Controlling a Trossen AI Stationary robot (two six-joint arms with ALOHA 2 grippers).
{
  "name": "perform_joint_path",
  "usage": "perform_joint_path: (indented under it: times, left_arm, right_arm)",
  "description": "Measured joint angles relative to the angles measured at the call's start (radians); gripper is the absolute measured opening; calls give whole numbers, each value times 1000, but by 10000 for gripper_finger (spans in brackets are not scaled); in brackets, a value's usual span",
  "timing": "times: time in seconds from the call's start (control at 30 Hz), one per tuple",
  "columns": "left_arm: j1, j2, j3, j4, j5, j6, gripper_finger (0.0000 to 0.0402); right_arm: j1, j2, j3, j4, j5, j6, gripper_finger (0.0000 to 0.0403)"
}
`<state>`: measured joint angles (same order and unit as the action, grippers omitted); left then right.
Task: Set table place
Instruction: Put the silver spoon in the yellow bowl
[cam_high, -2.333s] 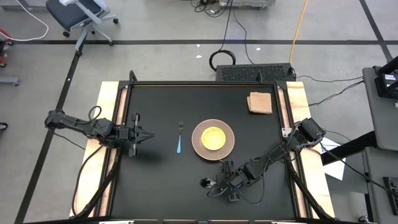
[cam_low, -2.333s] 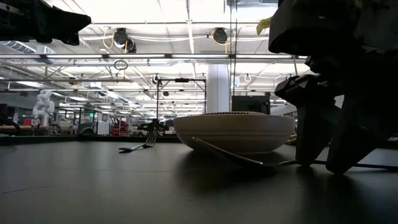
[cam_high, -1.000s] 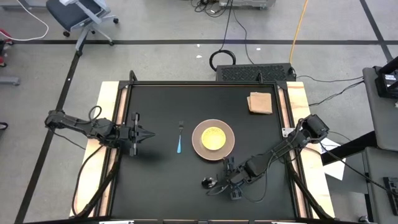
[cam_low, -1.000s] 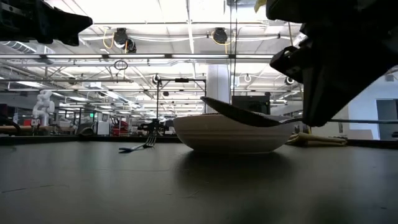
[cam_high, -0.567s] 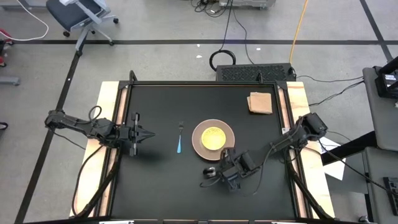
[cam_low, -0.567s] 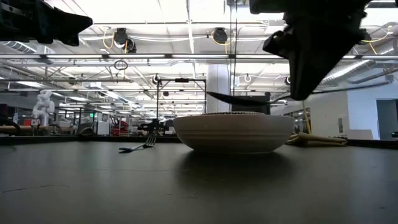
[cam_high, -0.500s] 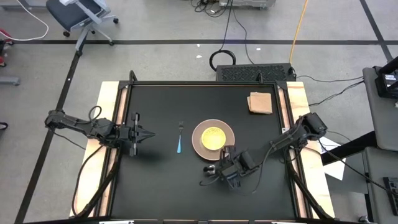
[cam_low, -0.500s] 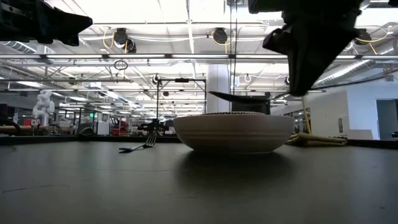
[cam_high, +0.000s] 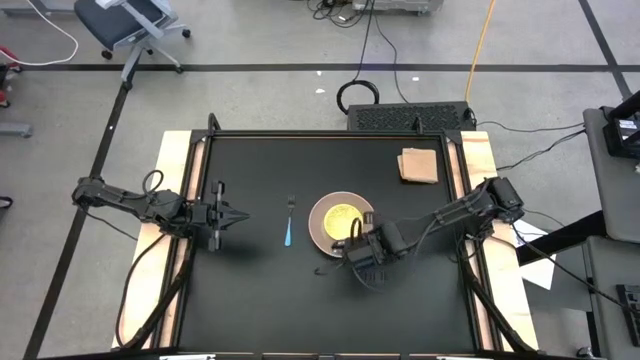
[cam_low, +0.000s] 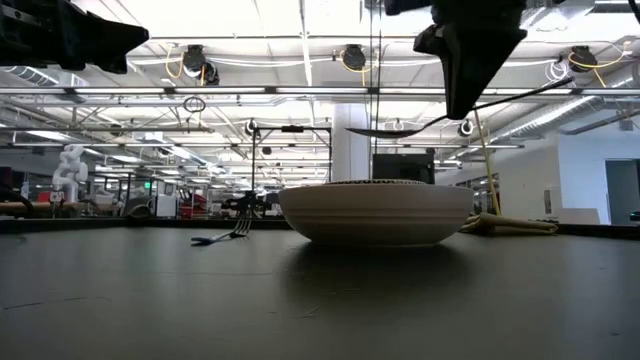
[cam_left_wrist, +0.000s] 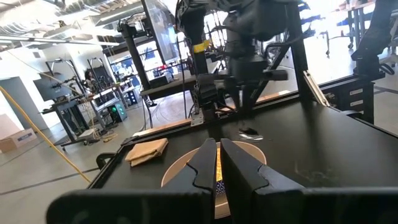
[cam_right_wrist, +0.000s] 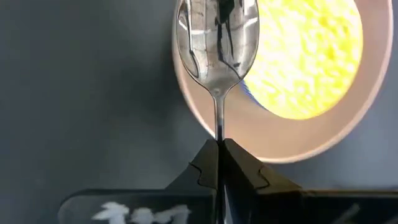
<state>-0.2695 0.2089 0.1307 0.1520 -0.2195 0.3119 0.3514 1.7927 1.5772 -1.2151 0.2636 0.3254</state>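
Observation:
My right gripper (cam_high: 358, 248) (cam_right_wrist: 217, 144) is shut on a metal spoon (cam_right_wrist: 217, 31) and hangs above the near rim of the tan plate (cam_high: 343, 223) with its yellow centre. In the low view the spoon (cam_low: 385, 131) floats level above the plate (cam_low: 375, 212). A blue-handled fork (cam_high: 288, 225) lies flat on the black table (cam_high: 250, 160), left of the plate. My left gripper (cam_high: 235, 217) (cam_left_wrist: 219, 163) waits at the table's left side, shut and with nothing in it, pointing toward the plate. My right gripper pinches the spoon's thin handle (cam_right_wrist: 217, 127) between its two fingers, which come from above and point down. The handle's free end sticks out past the fingers. The spoon is lifted clear and lies level, its bowl (cam_right_wrist: 217, 28) facing up over the plate's rim.
A folded brown napkin (cam_high: 418, 165) lies at the table's far right corner. Light wooden boards (cam_high: 175, 190) run along the left and right sides. Bare black tabletop lies near the front edge and to the right of the plate.
My right gripper has risen and gone from near the table's front edge toward the plate, carrying the spoon with it. The spoon has stayed level and now hangs higher, with its bowl over the plate's near rim.

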Motion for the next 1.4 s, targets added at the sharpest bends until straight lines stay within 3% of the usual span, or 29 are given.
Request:
perform_joint_path:
  times: [0.37, 0.9, 1.4]
  left_arm:
    - [0, 0, 0, 0, 0, 0, 28]
    - [0, 0, 0, 0, 0, 0, 28]
    - [0, 0, 0, -2, 0, 19, 28]
  right_arm:
    - [-125, 0, 17, -127, -5, -65, 0]
    - [-269, -1, 17, -114, 1, -256, 0]
    - [-256, 1, 17, -94, 82, -501, 0]
